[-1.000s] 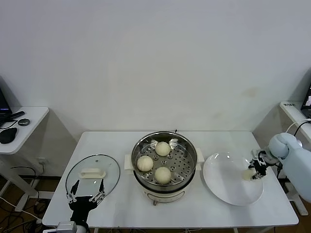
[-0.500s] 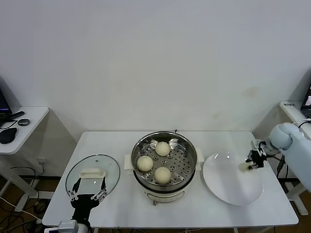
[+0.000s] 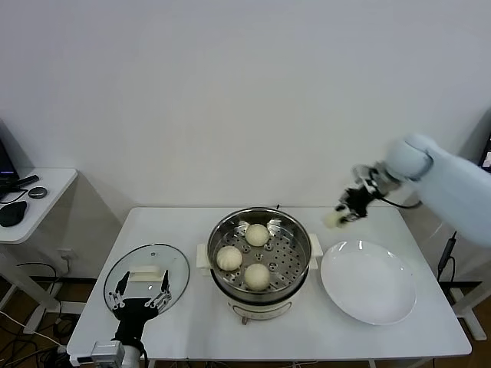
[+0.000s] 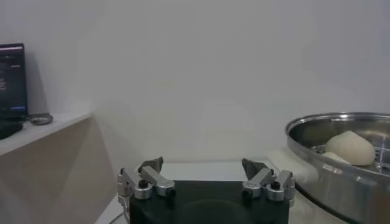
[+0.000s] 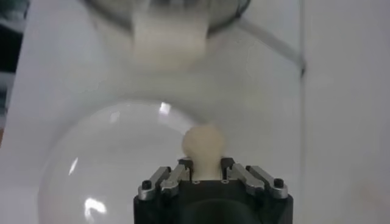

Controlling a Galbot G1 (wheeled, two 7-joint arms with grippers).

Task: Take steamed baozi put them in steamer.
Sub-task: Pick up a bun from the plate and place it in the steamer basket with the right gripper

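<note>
Steamer (image 3: 260, 261) mid-frame on bench (image 3: 192, 222), three baozi (image 3: 257, 234) inside; glass lid (image 3: 146, 270) lower left, plate (image 3: 368, 282) lower right.

A plain white wall (image 3: 230, 92) fills the back of the room, evenly lit, with a faint smudge toward its right side. In front of it stands a white rectangular desk (image 3: 192, 322) with rounded corners. To the left, well apart from it, a smaller white side desk (image 3: 46, 201) on a metal leg carries a dark computer mouse (image 3: 12, 213), a small round dark object (image 3: 37, 192) and the edge of a dark monitor (image 3: 6, 165). Below it the floor (image 3: 31, 330) is brownish wood, with black cables (image 3: 19, 349) lying across it. At the far right edge another white surface (image 3: 464, 180) juts into view beside a dark screen (image 3: 485, 157).
</note>
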